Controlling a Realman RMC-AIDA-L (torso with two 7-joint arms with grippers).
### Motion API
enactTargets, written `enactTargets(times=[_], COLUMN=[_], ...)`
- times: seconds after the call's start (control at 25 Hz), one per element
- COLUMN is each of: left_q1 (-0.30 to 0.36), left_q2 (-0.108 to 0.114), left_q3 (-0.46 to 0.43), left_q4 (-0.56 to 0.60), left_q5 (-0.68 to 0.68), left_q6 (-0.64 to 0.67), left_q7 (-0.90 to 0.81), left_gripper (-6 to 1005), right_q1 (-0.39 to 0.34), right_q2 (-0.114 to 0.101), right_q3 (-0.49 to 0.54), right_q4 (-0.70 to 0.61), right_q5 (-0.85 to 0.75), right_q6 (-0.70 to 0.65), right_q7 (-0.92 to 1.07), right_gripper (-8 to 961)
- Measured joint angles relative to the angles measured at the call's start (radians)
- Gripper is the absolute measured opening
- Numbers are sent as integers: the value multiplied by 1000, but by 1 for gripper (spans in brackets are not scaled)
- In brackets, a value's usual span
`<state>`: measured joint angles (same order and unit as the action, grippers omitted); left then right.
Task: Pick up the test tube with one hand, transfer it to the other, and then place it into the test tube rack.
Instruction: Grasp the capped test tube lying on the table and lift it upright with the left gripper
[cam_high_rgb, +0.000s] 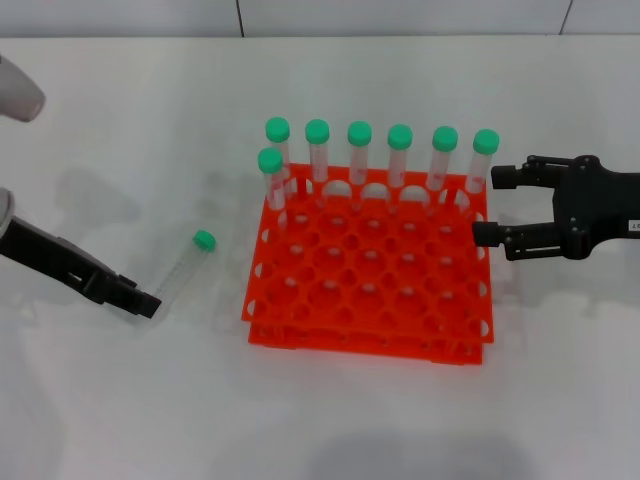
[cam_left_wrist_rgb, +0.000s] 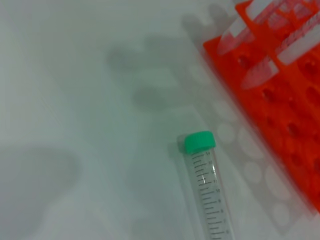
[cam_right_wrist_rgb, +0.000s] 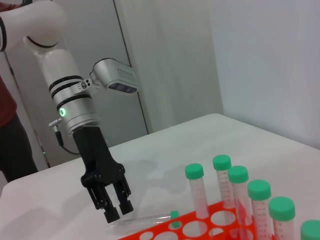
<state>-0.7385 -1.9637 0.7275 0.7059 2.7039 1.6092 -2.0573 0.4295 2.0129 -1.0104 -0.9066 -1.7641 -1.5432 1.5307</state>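
White table (cam_high_rgb: 150, 420) fills the room in front of me, smooth and bright, with a pale wall behind it.

Far on the left, the left claw (cam_high_rgb: 143, 303) is down low near the table. It comes in at a slant, and its tip is just beside the bottom end of the loose tube. From the other side of the room the left claw (cam_right_wrist_rgb: 117, 210) shows two black fingers with only a narrow gap between them, and nothing is in that gap yet.

Next comes the loose tube (cam_high_rgb: 186, 263). It lies flat on the table, left of the rack, with its green cap (cam_high_rgb: 204, 240) pointing away toward the back. It looks small, light and hard. The clear plastic looks smooth, so I think it could slip or roll away if it gets bumped. I think the best place to grab it is around the middle of the clear part, across its thin side, leaving the cap end free for the other claw.

In the middle sits the orange rack (cam_high_rgb: 370, 330), full of round holes. Seven more green-capped tubes (cam_high_rgb: 359, 150) stand in its back rows.

On the right, the right claw (cam_high_rgb: 484, 205) waits beside the rack's back corner. Its fingers are spread wide and hold nothing.
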Motion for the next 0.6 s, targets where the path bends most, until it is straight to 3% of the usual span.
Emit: enactTargets(times=[0.6], left_q1=[-32], left_q2=[-21], left_q3=[59], left_q4=[-2], left_q5=[14], left_q6=[-8], left_q7=[-17], left_gripper=[450], right_q1=[8], right_q2=[1], right_q3=[-1], right_q4=[2], right_q5=[0], right_q6=[4], right_q7=[-2], right_gripper=[854])
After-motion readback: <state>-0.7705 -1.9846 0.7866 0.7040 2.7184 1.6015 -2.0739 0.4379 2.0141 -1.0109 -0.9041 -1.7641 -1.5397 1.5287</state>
